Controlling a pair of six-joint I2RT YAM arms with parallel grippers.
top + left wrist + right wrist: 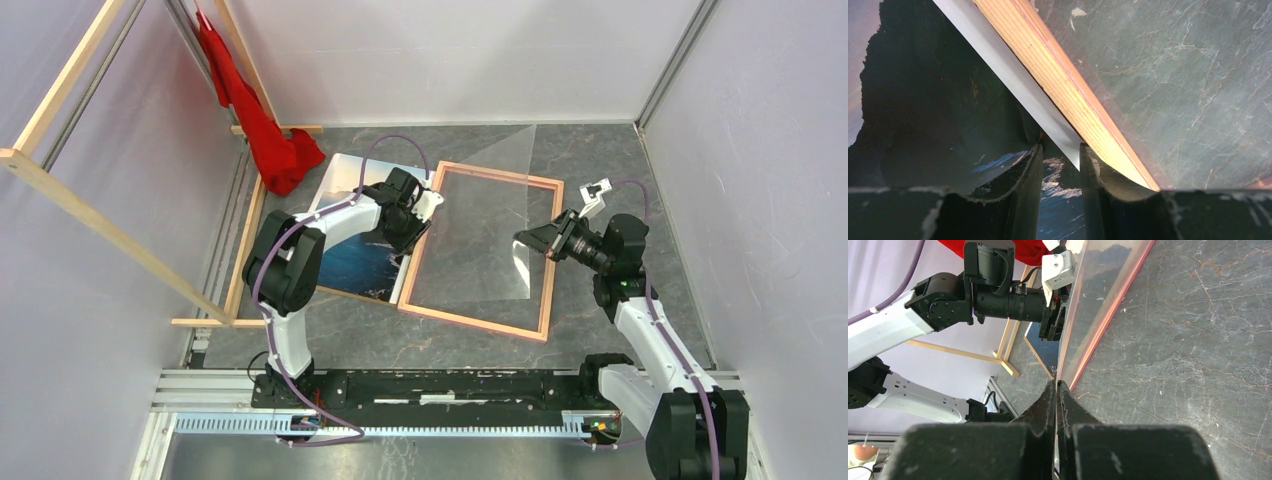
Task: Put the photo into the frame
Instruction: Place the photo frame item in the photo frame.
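Observation:
The frame (pixel 475 325) lies flat mid-table, pale wood side up. The photo (pixel 350 260) lies picture side up just left of it, partly under my left arm. My left gripper (pixel 412 228) is low over the photo's right edge, next to the frame's left rail (pixel 1058 75). Its jaws stand apart; the photo (pixel 923 100) and its white edge (pixel 1013 70) show in the gap (pixel 1060 150), and nothing is clamped. My right gripper (pixel 530 243) is shut on a clear sheet (pixel 490 220), holding it tilted up over the frame. The sheet (pixel 1098 285) runs up from the closed fingertips (pixel 1056 385).
A red cloth (pixel 265 130) hangs at the back left over a wooden strut frame (pixel 100 230). Wooden bars (pixel 250 240) run along the table's left side. Walls close in the left, back and right. The left arm (pixel 948 300) shows beyond the lifted sheet.

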